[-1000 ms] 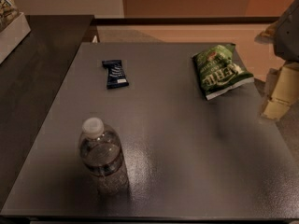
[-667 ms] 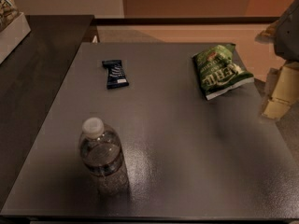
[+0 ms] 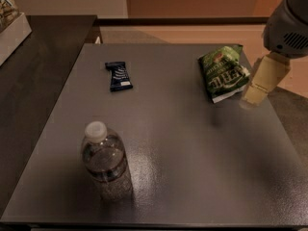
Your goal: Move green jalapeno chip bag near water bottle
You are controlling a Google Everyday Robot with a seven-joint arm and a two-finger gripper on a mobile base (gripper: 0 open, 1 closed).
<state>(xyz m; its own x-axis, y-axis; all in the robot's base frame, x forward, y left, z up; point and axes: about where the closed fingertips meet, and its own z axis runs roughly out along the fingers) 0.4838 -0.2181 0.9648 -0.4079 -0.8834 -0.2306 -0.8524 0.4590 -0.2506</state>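
Note:
The green jalapeno chip bag (image 3: 223,72) lies flat at the far right of the grey table (image 3: 192,148), with white lettering and a small red logo. The water bottle (image 3: 105,161) stands upright near the front left, clear with a white cap. My gripper (image 3: 260,83) hangs at the table's right edge, just right of the chip bag and close beside its right side. It holds nothing that I can see.
A small dark-blue wrapped bar (image 3: 118,76) lies at the far left of the table. A dark counter (image 3: 33,81) adjoins the left side, with a white box (image 3: 10,28) at its far corner. Tan floor lies beyond the table.
My gripper has moved left, closer to the chip bag. The bag, bottle and bar have not moved.

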